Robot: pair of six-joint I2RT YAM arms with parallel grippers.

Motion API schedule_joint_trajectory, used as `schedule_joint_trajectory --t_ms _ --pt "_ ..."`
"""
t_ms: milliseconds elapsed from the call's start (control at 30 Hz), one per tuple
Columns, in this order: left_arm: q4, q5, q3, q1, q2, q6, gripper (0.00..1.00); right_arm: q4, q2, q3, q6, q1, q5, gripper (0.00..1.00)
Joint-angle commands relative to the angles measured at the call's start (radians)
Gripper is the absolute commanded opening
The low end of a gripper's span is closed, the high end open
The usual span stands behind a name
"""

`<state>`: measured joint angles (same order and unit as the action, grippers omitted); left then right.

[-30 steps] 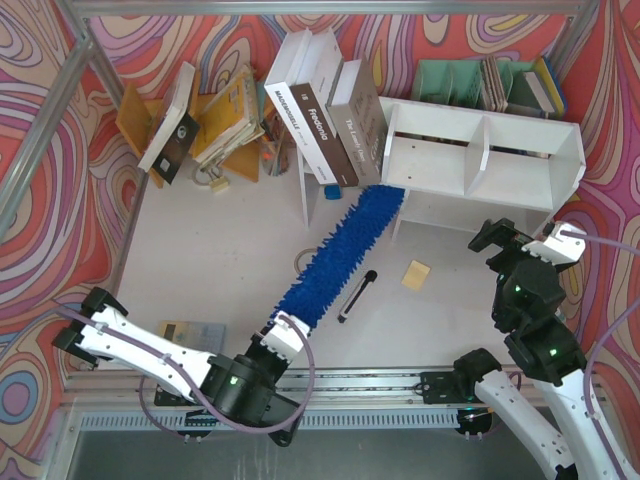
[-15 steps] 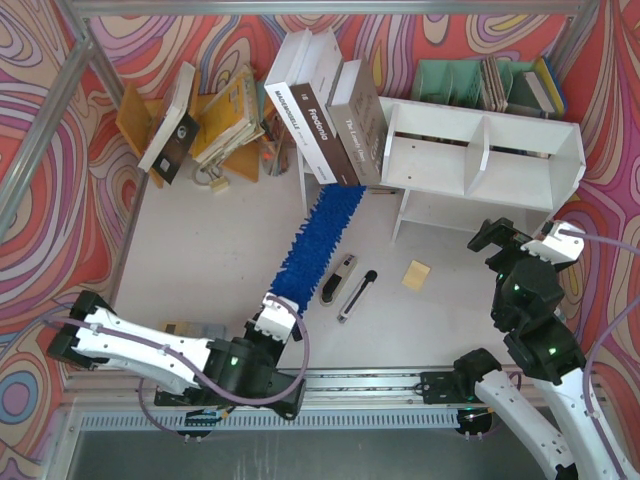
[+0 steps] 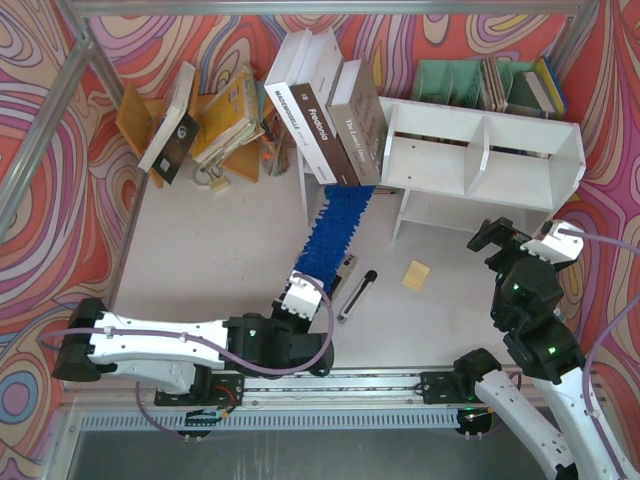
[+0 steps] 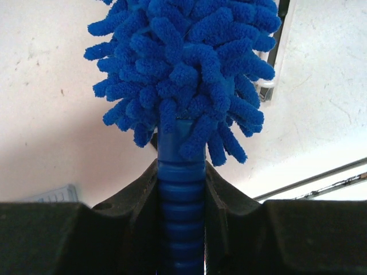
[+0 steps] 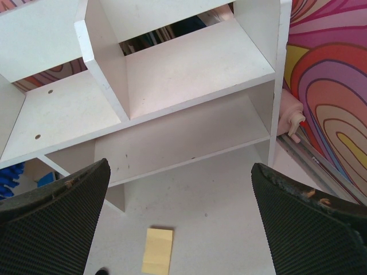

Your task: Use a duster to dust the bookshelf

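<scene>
Two robot arms work over a white counter (image 3: pixel 200 250) ringed by swirling red-patterned walls. The left hand (image 4: pixel 181 183) is pinched tight on the ribbed handle of the bright blue duster (image 3: pixel 335 225), gripping just below the fluff, probably so the whole fluffy head is free to wipe. The duster slants from the counter's near edge toward the far side, and its tip reaches the left end of the bookshelf (image 3: pixel 520 160), under a row of leaning books (image 3: pixel 330 115). The bookshelf stands toward the far right corner, its open compartments facing the arms. The right hand (image 5: pixel 179 169) hangs in front of it with fingers spread wide, holding nothing, apparently kept clear of the sweep. A black stick tool (image 3: pixel 357 293) lies just beside the duster, and a small tan pad (image 3: pixel 416 274) lies near the shelf's foot. Dusting seems under way at the left end, with the right compartments yet to be reached.
</scene>
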<state>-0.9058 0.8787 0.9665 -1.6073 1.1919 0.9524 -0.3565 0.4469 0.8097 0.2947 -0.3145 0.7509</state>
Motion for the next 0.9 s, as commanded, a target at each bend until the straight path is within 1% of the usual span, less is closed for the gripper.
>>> schedule_joint_trajectory --t_ms 0,67,167,267,333,533,700,867 --pt "0.173 0.028 -0.013 0.045 0.019 -0.117 0.00 0.013 -0.001 0.001 -0.006 0.001 0.010 0.99" --pt "0.198 0.031 -0.013 0.063 0.025 -0.131 0.00 0.014 -0.001 0.001 -0.007 0.001 0.010 0.99" --pt "0.187 0.043 -0.009 0.082 0.017 -0.135 0.00 0.013 -0.001 0.000 -0.006 0.001 0.008 0.99" --pt "0.141 0.049 -0.009 0.099 -0.008 -0.120 0.00 0.013 -0.002 0.001 -0.006 0.000 0.007 0.99" --pt "0.101 0.084 -0.010 0.109 -0.036 -0.104 0.00 0.013 -0.003 0.000 -0.006 0.000 0.009 0.99" --pt "0.048 0.101 -0.033 0.152 -0.134 -0.092 0.00 0.013 -0.007 0.000 -0.006 0.001 0.007 0.99" --pt "0.055 0.067 -0.048 0.203 -0.170 -0.121 0.00 0.013 -0.005 0.001 -0.005 0.001 0.007 0.99" --pt "0.112 -0.049 -0.076 0.263 -0.169 -0.165 0.00 0.013 -0.006 0.001 -0.005 0.000 0.007 0.99"
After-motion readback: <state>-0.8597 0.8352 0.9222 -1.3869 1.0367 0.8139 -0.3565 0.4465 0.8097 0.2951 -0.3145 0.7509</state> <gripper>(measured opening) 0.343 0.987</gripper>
